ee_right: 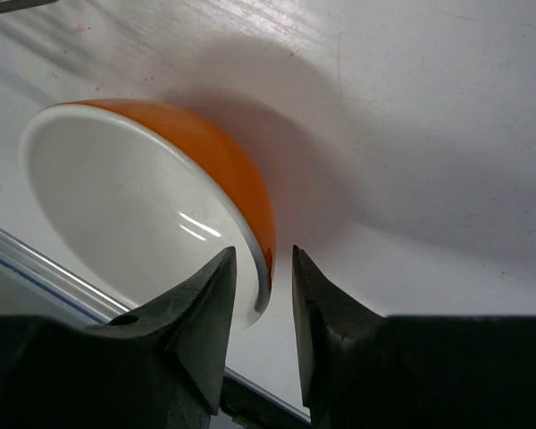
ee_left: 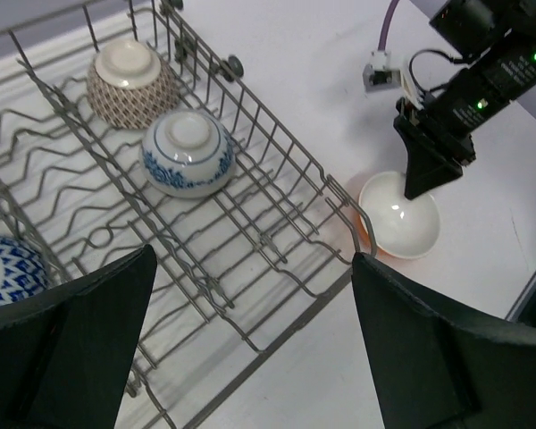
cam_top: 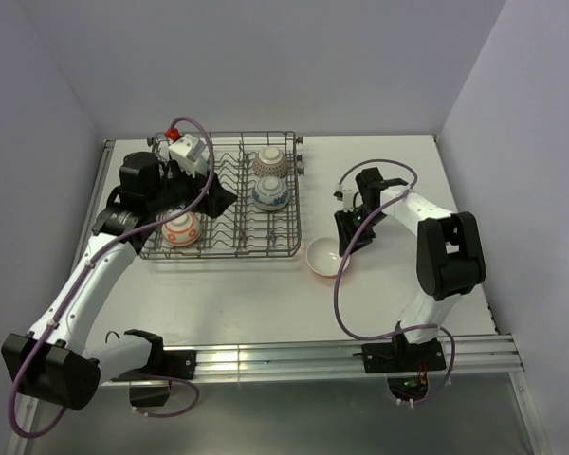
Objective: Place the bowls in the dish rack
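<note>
A white bowl with an orange outside stands upright on the table, just right of the dish rack. My right gripper is closing and straddles its near rim: one finger inside, one outside, with a small gap still showing. In the rack lie a brown-patterned bowl, a blue-white bowl and a red-orange patterned bowl, all upside down. My left gripper hangs wide open above the rack's middle, holding nothing.
The rack's upright tines and wire rim stand close to the white bowl. Another blue-patterned bowl shows at the left edge of the left wrist view. The table's metal front rail runs along the near edge.
</note>
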`<state>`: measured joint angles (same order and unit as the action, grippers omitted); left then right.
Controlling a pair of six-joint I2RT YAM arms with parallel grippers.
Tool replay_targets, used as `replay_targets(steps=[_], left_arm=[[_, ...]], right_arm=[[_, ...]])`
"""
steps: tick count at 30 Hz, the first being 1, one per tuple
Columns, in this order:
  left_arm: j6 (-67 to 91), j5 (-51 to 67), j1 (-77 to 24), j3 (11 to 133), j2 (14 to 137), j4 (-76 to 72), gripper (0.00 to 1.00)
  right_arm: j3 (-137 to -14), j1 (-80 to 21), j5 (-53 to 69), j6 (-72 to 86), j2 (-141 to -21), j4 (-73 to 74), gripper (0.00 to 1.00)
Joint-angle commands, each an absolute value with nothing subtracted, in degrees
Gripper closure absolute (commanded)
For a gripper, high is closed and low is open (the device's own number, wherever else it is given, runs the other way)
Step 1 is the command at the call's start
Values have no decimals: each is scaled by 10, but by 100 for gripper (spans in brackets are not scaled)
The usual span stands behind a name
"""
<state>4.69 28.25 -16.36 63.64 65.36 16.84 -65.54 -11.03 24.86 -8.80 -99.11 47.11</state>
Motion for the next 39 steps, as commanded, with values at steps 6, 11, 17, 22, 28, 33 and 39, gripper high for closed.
replay_targets(steps=[6,11,17,22,28,33,39], left_arm=[[67,361,-163,592,647,142,8],[64,385,-163,598,654,148,9],[63,406,-168,606,657,161,9],[107,436,-203,591,661,147,3],[201,460,-281,577,675,87,0],[313,485,-304,579,706,21,0],[399,487,-318,582,748,-40,1]], right_arm=[[-631,-115,233,-83,-970,424,83],[-611,-113,232,-105,-935,435,100],[-601,-85,266,-134,-843,468,100],[-624,-67,322,-132,-766,469,100],[-683,-69,380,-77,-744,434,100],[-702,-70,425,-54,-744,396,100],[-709,-78,468,-22,-743,364,100]])
